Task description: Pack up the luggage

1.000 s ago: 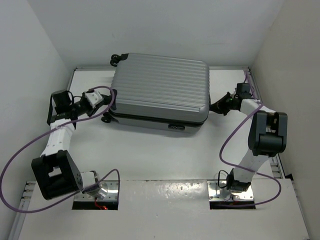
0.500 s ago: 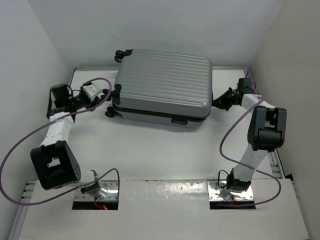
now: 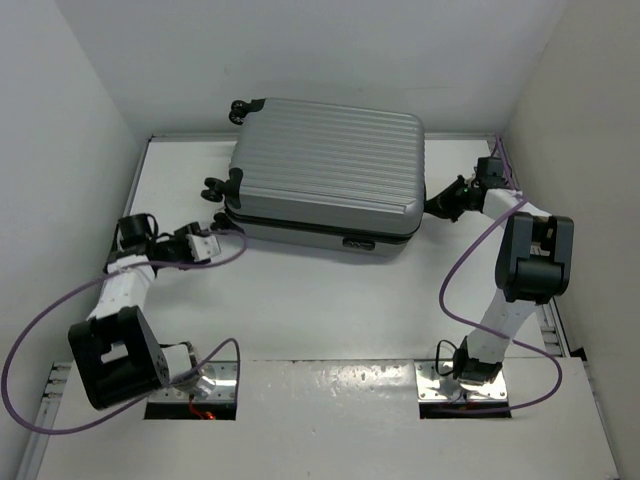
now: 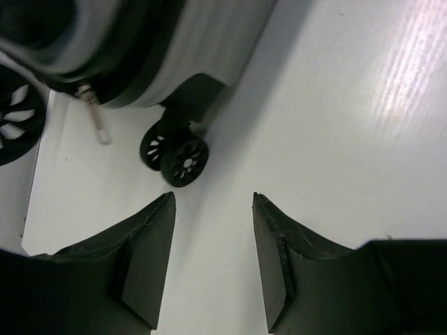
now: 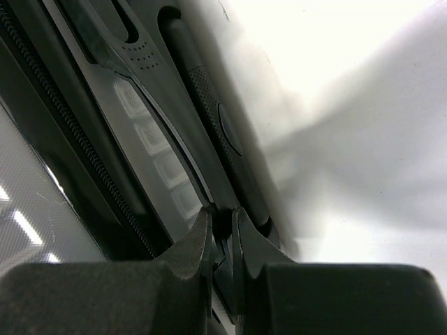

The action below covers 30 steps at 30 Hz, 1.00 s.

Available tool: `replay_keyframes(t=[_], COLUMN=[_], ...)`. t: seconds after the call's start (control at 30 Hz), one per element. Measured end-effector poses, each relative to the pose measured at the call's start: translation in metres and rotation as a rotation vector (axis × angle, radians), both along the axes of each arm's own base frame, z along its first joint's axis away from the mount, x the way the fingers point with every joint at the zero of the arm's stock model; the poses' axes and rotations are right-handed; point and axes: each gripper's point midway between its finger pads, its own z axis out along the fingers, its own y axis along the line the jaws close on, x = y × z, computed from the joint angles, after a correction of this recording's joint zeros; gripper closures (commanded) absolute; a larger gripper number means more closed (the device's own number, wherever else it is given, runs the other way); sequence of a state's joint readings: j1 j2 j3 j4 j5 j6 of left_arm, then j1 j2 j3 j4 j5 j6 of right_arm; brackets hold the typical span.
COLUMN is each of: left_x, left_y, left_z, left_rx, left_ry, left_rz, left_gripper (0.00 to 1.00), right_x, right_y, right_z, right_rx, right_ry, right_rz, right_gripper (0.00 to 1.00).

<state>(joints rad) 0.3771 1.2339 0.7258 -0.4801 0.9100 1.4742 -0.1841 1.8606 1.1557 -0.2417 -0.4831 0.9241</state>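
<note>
The luggage (image 3: 325,170), a silver-grey ribbed hard-shell case, lies flat and closed at the back of the table, with black wheels (image 3: 218,187) at its left end. My left gripper (image 3: 214,243) hovers open and empty just in front of the lower-left corner. In the left wrist view a wheel (image 4: 183,159) sits ahead of the left gripper (image 4: 214,198), apart from it. My right gripper (image 3: 434,207) is at the luggage's right end. The right wrist view shows the right gripper (image 5: 222,213) shut on a thin black tab beside the black handle trim (image 5: 223,125).
White walls enclose the table (image 3: 320,300) on the left, back and right. Purple cables loop from both arms over the table. A small zipper pull (image 4: 98,127) hangs off the luggage's edge near the wheels.
My left gripper opened and pulled back from the luggage's left end toward the near side. The luggage shifted slightly right and back. My right gripper kept its grip.
</note>
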Motion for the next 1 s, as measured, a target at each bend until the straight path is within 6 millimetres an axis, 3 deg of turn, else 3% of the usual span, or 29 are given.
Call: replay_keyframes(t=[0.2, 0.63, 1.0], left_x=[-0.005, 0.042, 0.07], left_y=[-0.019, -0.017, -0.017], left_z=[-0.025, 0.006, -0.007], left_rx=[0.078, 0.149, 0.136], left_ry=[-0.122, -0.416, -0.404], left_rz=[-0.016, 0.101, 0.158], left_gripper=[0.46, 0.48, 0.48], right_x=[0.0, 0.0, 0.0], right_y=[0.001, 0.001, 0.001], right_z=[0.0, -0.001, 0.0], right_rx=[-0.004, -0.004, -0.002], right_ry=[-0.002, -0.008, -0.01], right_rz=[0.001, 0.002, 0.004], right_gripper=[1.0, 1.0, 1.0])
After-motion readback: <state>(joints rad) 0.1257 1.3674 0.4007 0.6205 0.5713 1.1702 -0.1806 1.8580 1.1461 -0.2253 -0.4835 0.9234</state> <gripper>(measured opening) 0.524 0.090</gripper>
